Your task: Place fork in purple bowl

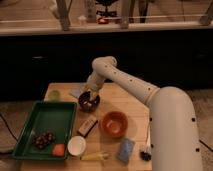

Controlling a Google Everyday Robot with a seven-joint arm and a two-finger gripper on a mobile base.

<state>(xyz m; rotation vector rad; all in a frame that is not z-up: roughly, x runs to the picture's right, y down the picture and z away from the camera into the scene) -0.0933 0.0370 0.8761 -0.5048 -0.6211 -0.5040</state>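
The end effector (89, 96) hangs over the purple bowl (88, 102) near the surface's (130, 107) far edge — about half open. No writing is legible.

The white arm's gripper (88, 98) hangs directly over the round dark purple bowl (88, 101), too blurred to make out, and it covers much of the bowl's inside. The slim greyish-silver fork cannot be picked out anywhere. The wooden table (125, 102) is cut off at the near edge, and the arm's bulky white body hides its right side.
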